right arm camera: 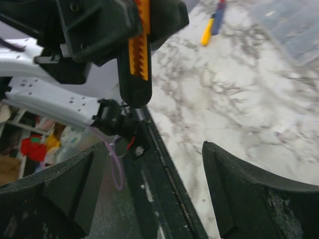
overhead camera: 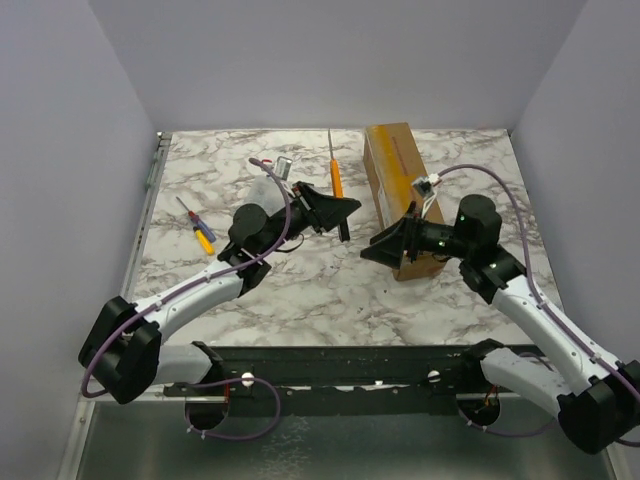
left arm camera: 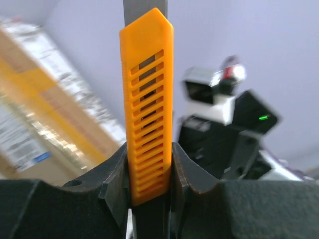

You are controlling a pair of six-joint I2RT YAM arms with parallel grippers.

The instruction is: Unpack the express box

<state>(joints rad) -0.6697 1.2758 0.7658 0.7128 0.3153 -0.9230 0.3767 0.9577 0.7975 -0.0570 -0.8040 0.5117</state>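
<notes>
Looking at the top view first: express box lies flat on the counter at about 1 o'clock, long axis running 12 to 6, yellow tape strip facing up. Top looks closed. My right arm's wrist overlaps its near end in that view (can't tell if it touches).

Left claw sits near counter centre, clamped tight on an orange utility knife. In the top view the knife sticks out toward 12 o'clock, just at 9 o'clock of the box and not touching it. Left wrist view confirms: both fingers are pressed against the flat sides of the slotted orange body, with a grey strip showing past its top end (blade or housing, I can't tell).

Right claw faces 9 o'clock, toward the left claw, near it with a gap between. From the right wrist view its fingers are spread wide and hold nothing; I see the gripped knife at 12 o'clock in that frame.

A yellow-and-blue screwdriver lies on the counter at 9 o'clock, well apart from the box.
</notes>
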